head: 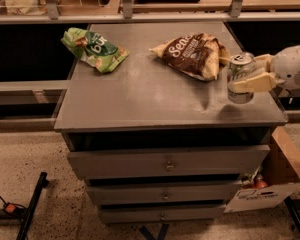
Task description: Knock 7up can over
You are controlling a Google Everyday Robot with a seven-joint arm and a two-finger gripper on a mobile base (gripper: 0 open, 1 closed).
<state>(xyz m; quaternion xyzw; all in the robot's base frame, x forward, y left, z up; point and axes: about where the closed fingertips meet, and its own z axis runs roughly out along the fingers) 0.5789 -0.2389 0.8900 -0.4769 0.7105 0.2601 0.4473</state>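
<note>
Grey cabinet surface [140, 99] standing on a speckled floor [65, 204], with the end effector [245, 75] gripping a can at its right side.

The 7up can [239, 70] is being held roughly upright above the right side of the surface, just in front of a brown-and-cream snack bag [192, 54] and well apart from a green snack bag [94, 49] lying at the back left. The end effector is reaching in from the right edge and pinching the 7up can: one cream finger [250, 85] is lying across the can's front, the other is sitting behind it. The rounded white arm housing [296, 66] is hanging just off the surface's right edge. Three drawers [165, 161] are showing below, and a cardboard box [285, 169] is sitting on the floor at lower right.
</note>
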